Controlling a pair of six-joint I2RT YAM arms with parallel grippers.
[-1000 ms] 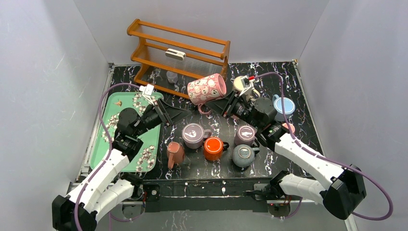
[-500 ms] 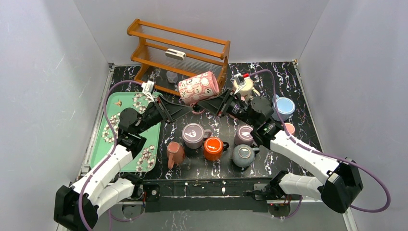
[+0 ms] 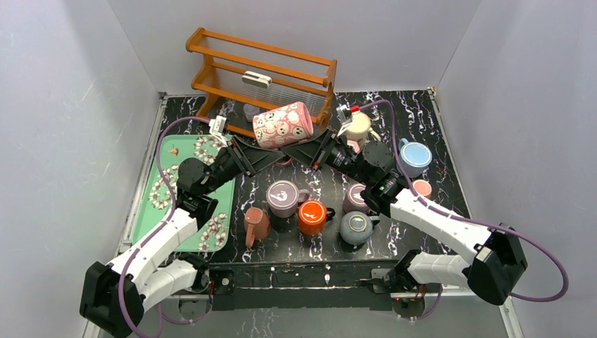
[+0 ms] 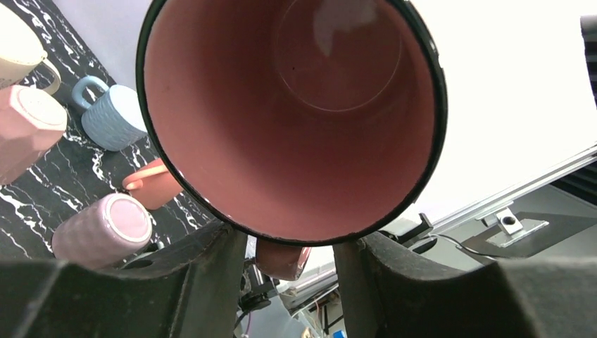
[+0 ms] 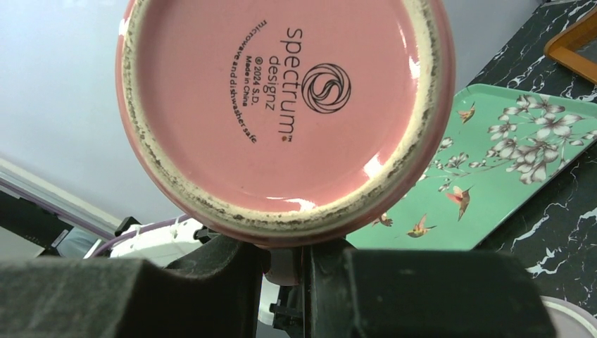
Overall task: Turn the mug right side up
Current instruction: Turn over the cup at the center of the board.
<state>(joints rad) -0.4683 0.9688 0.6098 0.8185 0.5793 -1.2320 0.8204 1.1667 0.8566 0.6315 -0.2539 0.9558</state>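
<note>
The pink mug point(image 3: 283, 125) with white faces hangs on its side above the table's middle back, its mouth toward the left. My right gripper point(image 3: 299, 153) comes from the right below it and is shut on its handle point(image 5: 284, 266); the right wrist view is filled by the stamped mug base point(image 5: 281, 105). From the left, my left gripper point(image 3: 271, 158) reaches under the mouth. In the left wrist view the mug's inside point(image 4: 292, 113) faces the camera. The handle point(image 4: 281, 259) sits between the fingers of my left gripper point(image 4: 290, 260), with a gap on the right side.
Several mugs stand below on the black marbled table: purple point(image 3: 283, 198), orange point(image 3: 311, 217), grey point(image 3: 355, 227), brownish pink point(image 3: 257, 225), mauve point(image 3: 359, 197), blue point(image 3: 415, 155), cream point(image 3: 357, 127). A green flowered tray point(image 3: 184, 197) lies at the left. A wooden rack point(image 3: 260, 77) stands behind.
The right gripper carried the mug left and up. The left gripper rose under the mug's mouth, and its fingers narrowed around the handle.
</note>
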